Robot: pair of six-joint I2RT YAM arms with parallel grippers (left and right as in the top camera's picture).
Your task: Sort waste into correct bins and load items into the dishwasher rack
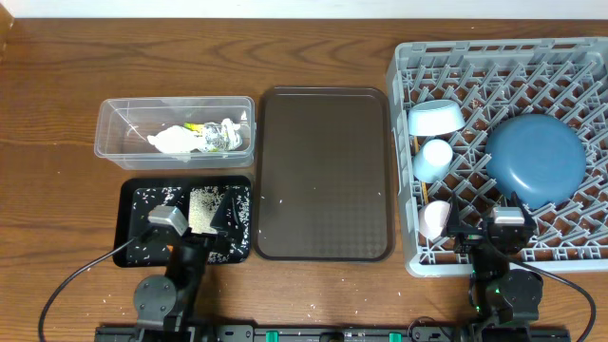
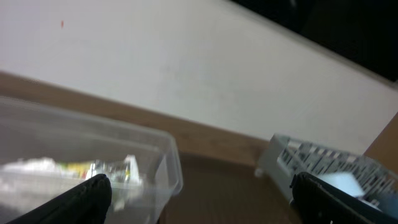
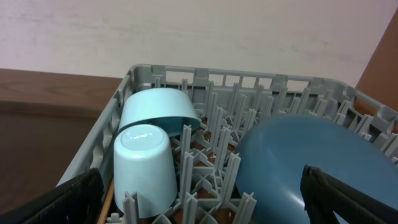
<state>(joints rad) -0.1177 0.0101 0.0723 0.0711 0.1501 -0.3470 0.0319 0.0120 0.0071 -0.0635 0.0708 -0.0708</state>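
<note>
Your dishes sit in the grey peg-lattice rack at the right. The smooth dark-blue bowl lies domed across the pegs. Along the rack's left wall the pale-blue bowl, the light-blue cup with its base showing, and the pink cup form a column. The clear tub holds crumpled white paper and a crinkled wrapper. Rice grains speckle the black tray just in front of it. The textured brown serving tray fills the space between, close beside the rack. Both arms are raised at the near edge. Your left gripper, over the black tray, and your right gripper, over the rack's near side, stand spread wide with nothing in them.
</note>
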